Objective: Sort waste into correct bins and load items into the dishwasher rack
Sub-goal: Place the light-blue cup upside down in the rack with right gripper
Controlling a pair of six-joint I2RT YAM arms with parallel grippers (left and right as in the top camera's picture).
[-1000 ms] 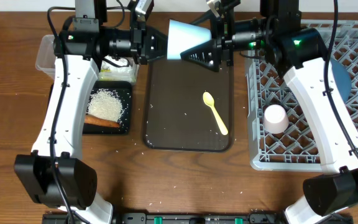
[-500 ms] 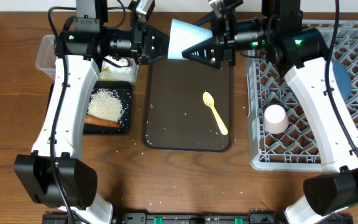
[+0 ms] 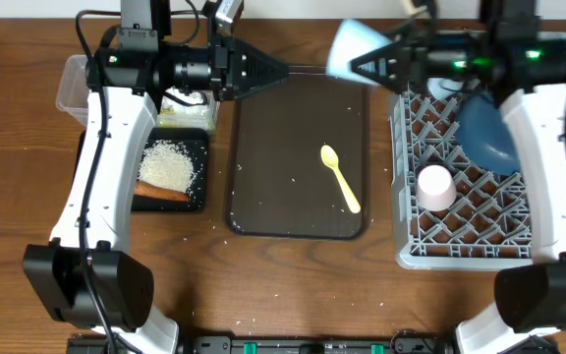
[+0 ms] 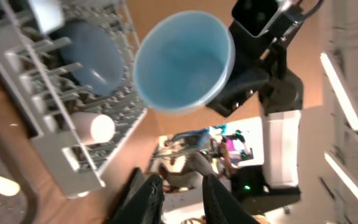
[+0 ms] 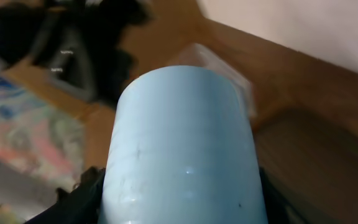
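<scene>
Now our right gripper pinches the light blue cup, dishwasher rack under its wrist; left gripper slightly parted.

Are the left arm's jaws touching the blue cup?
Apart. The overhead view shows a plain gap of table between the left arm's jaws and the light blue cup, which the right arm's jaws hold.

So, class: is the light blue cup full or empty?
Empty: the left wrist view looks straight into the light blue cup, showing only its bare blue inside.
</scene>
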